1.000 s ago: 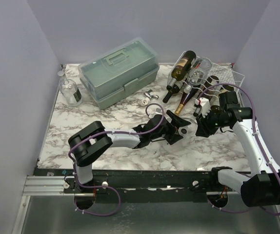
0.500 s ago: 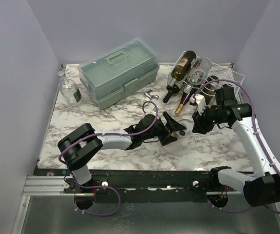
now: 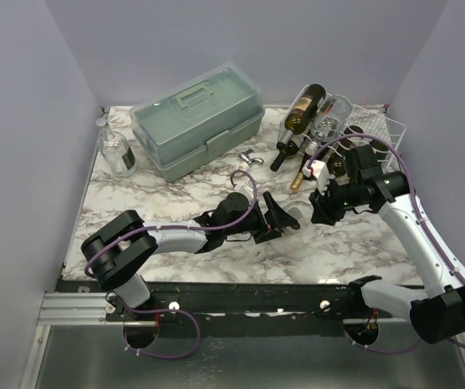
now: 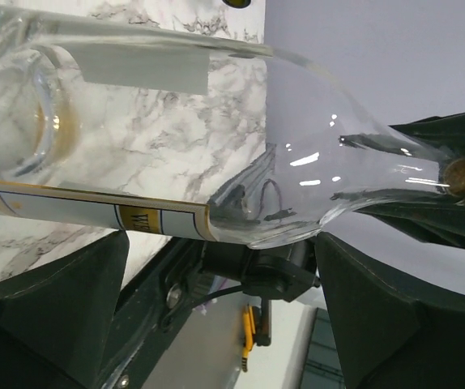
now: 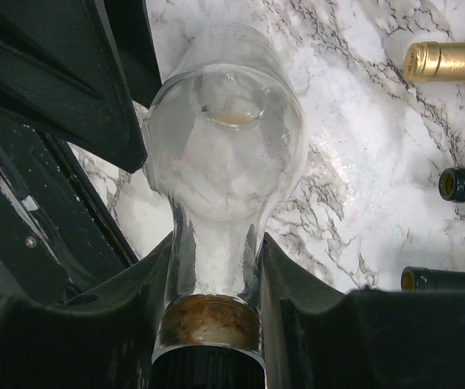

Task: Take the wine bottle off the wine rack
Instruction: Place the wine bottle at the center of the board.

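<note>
Right wrist view | right gripper (image 5: pixel 214 267) is pinching clear bottle (image 5: pixel 224 138) by its neck | left gripper (image 4: pixel 216 292) is gaping wide, gripping nothing | rack (image 3: pixel 388 128) is sitting at 1 o'clock

2 arms, identical build. Left arm (image 3: pixel 176 237): white link shells, black joint housings. Right arm (image 3: pixel 415 231): same, plus small white block (image 3: pixel 318 169) by wrist. 1 purple cable (image 3: pixel 370 138) looping along each arm. Left gripper (image 3: pixel 283 220): fingers (image 4: pixel 46 316) matte black, broad, wedge-shaped. Right gripper (image 5: pixel 212 275): same black fingers. Base rail (image 3: pixel 249 295) black, flat, with silver bolt heads (image 3: pixel 324 305); silver extrusion (image 3: pixel 70 308) at left end.
</note>
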